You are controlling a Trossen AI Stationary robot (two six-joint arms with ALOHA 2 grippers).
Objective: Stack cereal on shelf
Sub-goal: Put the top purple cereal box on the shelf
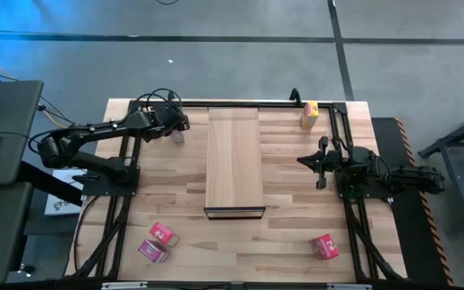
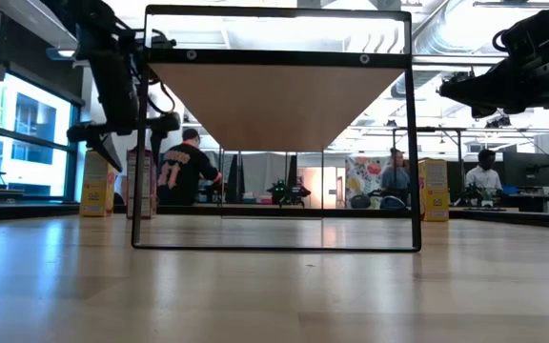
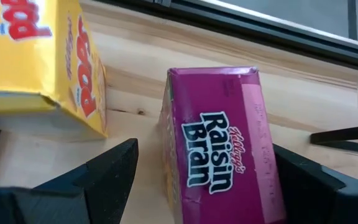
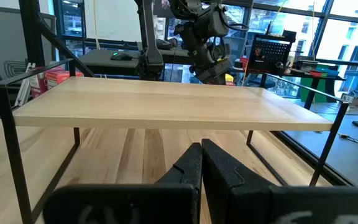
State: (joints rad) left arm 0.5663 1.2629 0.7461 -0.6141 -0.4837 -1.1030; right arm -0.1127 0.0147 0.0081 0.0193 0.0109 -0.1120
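A magenta-pink Raisin Bran cereal box (image 3: 222, 143) stands on the table near its far left corner, with a yellow box (image 3: 42, 56) beside it. My left gripper (image 3: 204, 155) is open, one finger on either side of the magenta box. In the high view this gripper (image 1: 177, 133) covers much of both boxes. The shelf (image 1: 234, 161) stands mid-table on its dark frame. My right gripper (image 4: 201, 162) is shut and waits at the table's right side, facing the shelf. Another yellow box (image 1: 309, 115) stands at the far right edge.
Two red-pink boxes (image 1: 163, 234) (image 1: 153, 251) lie near the near left corner and a third (image 1: 325, 246) near the near right corner. Dark arm bases and rails run along both table sides. People are in the room beyond the table.
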